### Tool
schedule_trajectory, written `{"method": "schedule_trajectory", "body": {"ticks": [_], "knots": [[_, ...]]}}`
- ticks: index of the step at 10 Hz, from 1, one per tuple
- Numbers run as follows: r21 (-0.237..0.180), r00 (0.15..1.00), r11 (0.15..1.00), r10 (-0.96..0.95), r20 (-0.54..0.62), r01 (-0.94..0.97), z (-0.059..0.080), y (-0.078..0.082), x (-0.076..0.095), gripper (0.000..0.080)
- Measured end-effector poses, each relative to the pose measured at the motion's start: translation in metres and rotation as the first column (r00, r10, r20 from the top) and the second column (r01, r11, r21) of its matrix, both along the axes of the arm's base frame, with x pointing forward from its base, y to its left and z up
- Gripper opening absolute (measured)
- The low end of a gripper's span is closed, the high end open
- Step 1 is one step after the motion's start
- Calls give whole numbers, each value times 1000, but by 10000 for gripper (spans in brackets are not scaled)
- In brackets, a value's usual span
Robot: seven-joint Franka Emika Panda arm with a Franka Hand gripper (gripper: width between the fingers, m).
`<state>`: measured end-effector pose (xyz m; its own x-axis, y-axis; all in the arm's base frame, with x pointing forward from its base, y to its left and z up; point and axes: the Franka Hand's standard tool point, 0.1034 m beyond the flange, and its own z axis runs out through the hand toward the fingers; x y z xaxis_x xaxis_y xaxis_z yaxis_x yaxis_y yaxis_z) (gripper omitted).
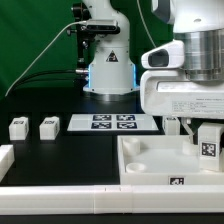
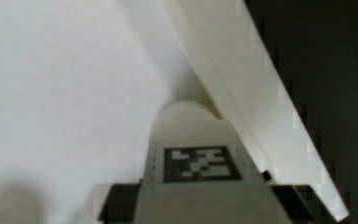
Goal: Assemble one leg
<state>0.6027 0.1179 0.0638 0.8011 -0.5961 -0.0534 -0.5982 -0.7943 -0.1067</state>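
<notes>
My gripper is at the exterior view's right, shut on a leg, a small white block with a black-and-white tag facing the camera. It holds the leg over the right side of the large white tray-like piece, close to that piece's surface. In the wrist view the leg sits between my two dark fingers, tag side up, next to the tray piece's raised wall. Two more legs stand on the black table at the left.
The marker board lies in the middle of the table in front of the arm's base. Another white part pokes in at the left edge. A small white piece shows behind the tray piece.
</notes>
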Motion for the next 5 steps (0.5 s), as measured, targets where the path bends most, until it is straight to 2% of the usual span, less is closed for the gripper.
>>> {"method": "schedule_trajectory", "body": {"ticks": [2, 3, 5], "knots": [[-4, 973, 974, -228, -26, 228, -1, 2, -1, 291], [4, 929, 930, -367, -46, 368, -2, 3, -1, 291], [-1, 869, 871, -490, -63, 491, -2, 4, -1, 291]]}}
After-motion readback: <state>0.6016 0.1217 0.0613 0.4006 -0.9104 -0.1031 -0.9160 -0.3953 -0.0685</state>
